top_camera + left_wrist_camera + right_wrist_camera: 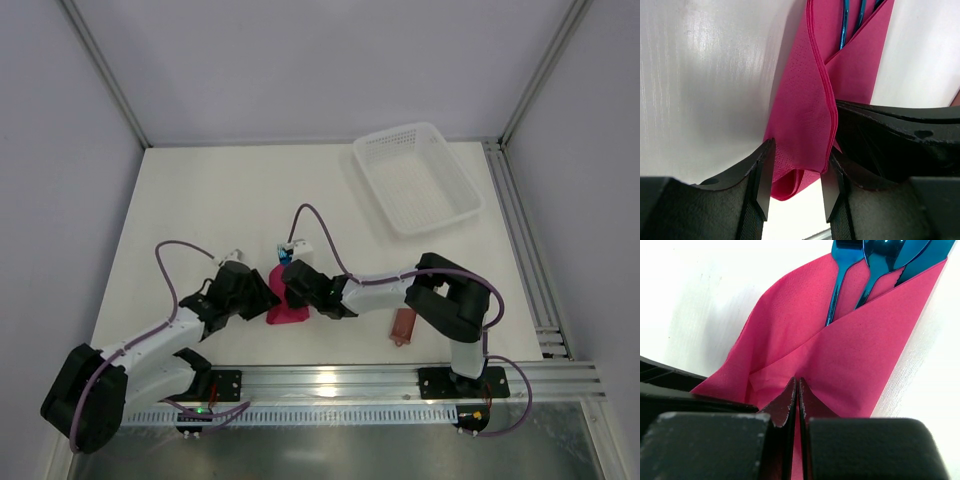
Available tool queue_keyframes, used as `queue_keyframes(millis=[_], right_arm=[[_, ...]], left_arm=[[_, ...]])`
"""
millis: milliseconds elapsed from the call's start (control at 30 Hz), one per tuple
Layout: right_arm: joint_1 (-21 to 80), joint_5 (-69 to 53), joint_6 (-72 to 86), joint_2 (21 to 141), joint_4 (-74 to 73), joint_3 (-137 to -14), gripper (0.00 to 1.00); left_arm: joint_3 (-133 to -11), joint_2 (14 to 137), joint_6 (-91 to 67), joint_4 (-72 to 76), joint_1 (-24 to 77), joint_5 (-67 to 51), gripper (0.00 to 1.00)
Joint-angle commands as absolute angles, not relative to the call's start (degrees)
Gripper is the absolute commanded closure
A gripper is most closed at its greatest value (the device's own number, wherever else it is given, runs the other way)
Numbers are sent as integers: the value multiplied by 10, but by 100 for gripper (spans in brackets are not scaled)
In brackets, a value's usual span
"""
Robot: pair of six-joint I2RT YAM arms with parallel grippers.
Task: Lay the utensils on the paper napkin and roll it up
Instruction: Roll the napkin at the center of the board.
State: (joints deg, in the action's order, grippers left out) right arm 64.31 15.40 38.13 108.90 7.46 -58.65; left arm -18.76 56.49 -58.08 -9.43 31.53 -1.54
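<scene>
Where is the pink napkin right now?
Top view: the pink napkin lies near the front middle of the table, between the left gripper and right gripper, blue utensils poking from its far end.

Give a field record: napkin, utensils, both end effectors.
napkin: magenta paper napkin, folded diagonally over the utensils, not rolled
utensils: blue plastic utensils, handles tucked inside, heads sticking out
left end effector: jaws bracket the napkin's near end, touching both sides
right end effector: shut, tips on napkin
other: white mesh basket; reddish-brown oblong sleeve

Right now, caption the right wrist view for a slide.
Shut right gripper at the folded paper napkin, blue utensils tucked inside its fold.
</scene>
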Motion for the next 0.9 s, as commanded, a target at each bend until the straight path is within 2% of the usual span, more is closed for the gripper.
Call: queue_keyframes(millis=[0, 467, 533, 667, 767, 867], right_arm=[[648, 125, 392, 1095, 40, -561, 96], [648, 114, 395, 1085, 69, -543, 96], [648, 114, 395, 1085, 70, -545, 96], [648, 115, 395, 1086, 79, -541, 96], [648, 110, 391, 1085, 103, -529, 96], [648, 105, 388, 1084, 131, -515, 96]], left_arm=[[-217, 586, -565, -78, 316, -5, 56], [-258, 584, -560, -177, 316, 74, 57], [-260, 580, -562, -182, 316, 77, 63], [-274, 580, -561, -185, 316, 59, 87], [-301, 578, -560, -184, 316, 26, 98], [-327, 583, -572, -187, 316, 7, 100]])
